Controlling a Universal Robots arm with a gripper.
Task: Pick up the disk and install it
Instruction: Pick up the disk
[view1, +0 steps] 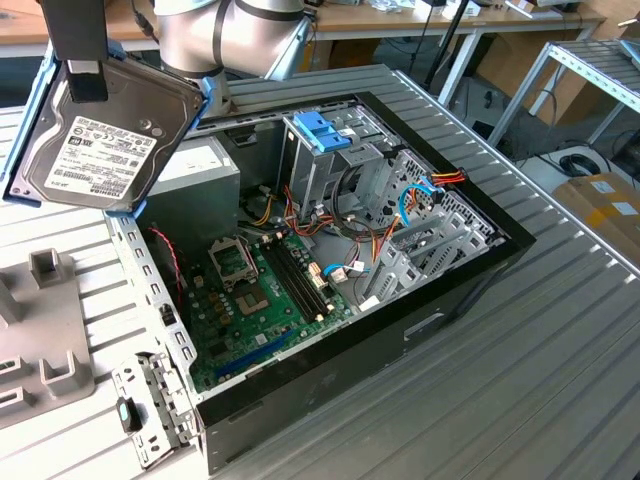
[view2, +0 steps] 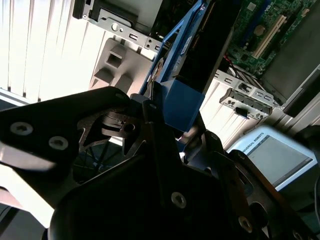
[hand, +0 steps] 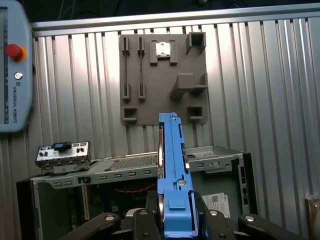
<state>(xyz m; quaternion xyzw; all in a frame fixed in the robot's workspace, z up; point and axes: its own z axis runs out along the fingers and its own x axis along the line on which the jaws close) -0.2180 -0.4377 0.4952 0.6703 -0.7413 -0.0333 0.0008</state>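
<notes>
The disk (view1: 100, 140) hangs tilted in the air above the corner of the open computer case (view1: 420, 330) on the exterior view's left, silver with a white label and a blue frame. My gripper (view1: 86, 82) is shut on its upper end. In the first wrist view the disk (hand: 171, 165) stands edge-on between my fingers (hand: 150, 220), over the case's side wall. In the second wrist view the disk (view2: 192, 55) juts out from the gripper (view2: 167, 117).
Inside the case are a green motherboard (view1: 270, 290), a grey power supply box (view1: 195, 185) and a metal drive cage with a blue latch (view1: 320, 135). A grey fixture plate (hand: 162, 75), a loose metal bracket (view1: 150, 410) and a teach pendant (hand: 15, 65) lie on the slatted table.
</notes>
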